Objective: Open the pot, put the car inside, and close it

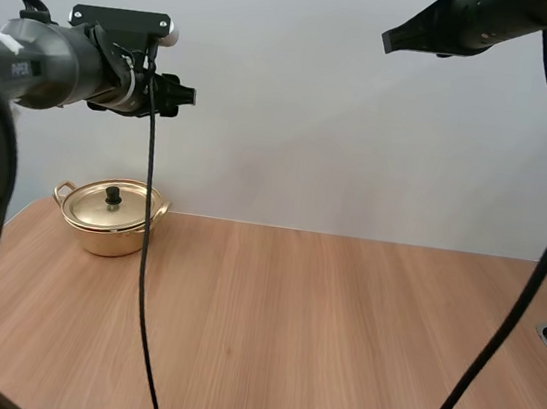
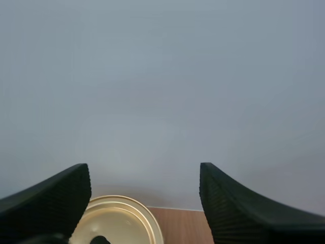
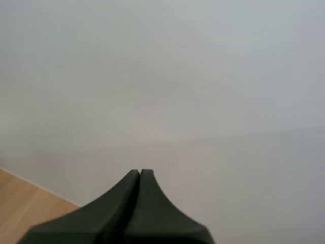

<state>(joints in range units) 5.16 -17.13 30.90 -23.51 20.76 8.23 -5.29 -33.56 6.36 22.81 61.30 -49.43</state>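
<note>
Your left gripper (image 1: 185, 97) hangs high over the table (image 1: 340, 314). Its two fingers (image 2: 56, 195) stand wide apart, ribbed inner faces turned to each other, and nothing sits between them. Look past those fingers in the left wrist view and you see the pot (image 1: 111, 215) below and ahead of the gripper. It lies closer to one finger than to the other and touches neither.

The pot is gold-coloured with a small handle on each side, and it rests upright on the table well beneath your left gripper. Its lid (image 1: 110, 203) is on and seated flat. The black knob (image 1: 113, 193) stands upright at the lid's middle, a clear gap below the open fingers.

Your right gripper (image 1: 388, 40) is raised higher than the left one and is well apart from it. Its fingers (image 3: 122, 203) are pressed together into a single dark wedge and hold nothing. From this gripper the pot is far off to the left and far below. A strip of bare wooden table lies to the left of the right gripper's closed tips in the right wrist view.
</note>
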